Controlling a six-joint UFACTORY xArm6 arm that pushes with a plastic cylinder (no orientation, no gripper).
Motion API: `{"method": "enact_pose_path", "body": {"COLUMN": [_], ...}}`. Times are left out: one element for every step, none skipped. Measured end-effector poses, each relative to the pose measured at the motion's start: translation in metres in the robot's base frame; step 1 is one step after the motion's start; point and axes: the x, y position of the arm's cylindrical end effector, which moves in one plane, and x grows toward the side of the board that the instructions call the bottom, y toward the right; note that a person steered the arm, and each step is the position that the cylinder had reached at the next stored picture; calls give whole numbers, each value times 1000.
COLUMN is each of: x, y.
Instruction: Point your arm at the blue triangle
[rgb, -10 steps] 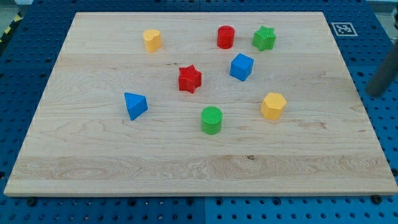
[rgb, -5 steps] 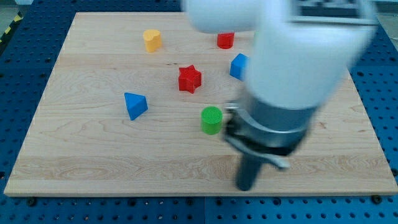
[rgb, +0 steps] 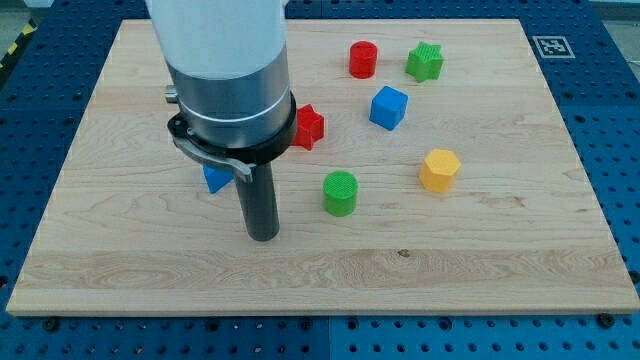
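Our tip (rgb: 262, 236) sits on the board (rgb: 480, 260), no hand to clench. The blue triangle (rgb: 215, 180) peeks out at ten o'clock, mostly hidden by our arm, seemingly just apart. The green cylinder (rgb: 340, 192) lies at two o'clock.

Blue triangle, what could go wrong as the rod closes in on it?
My tip sits just below and to the view's right of the blue triangle, so overshooting could shove it. The arm's body hides most of that block, making the gap hard to judge. A swing rightward could clip the green cylinder.
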Motion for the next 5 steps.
{"method": "enact_pose_path", "body": {"x": [-30,-32,-32,-32,-47], "y": [0,-5,-45,-55,-60]}}
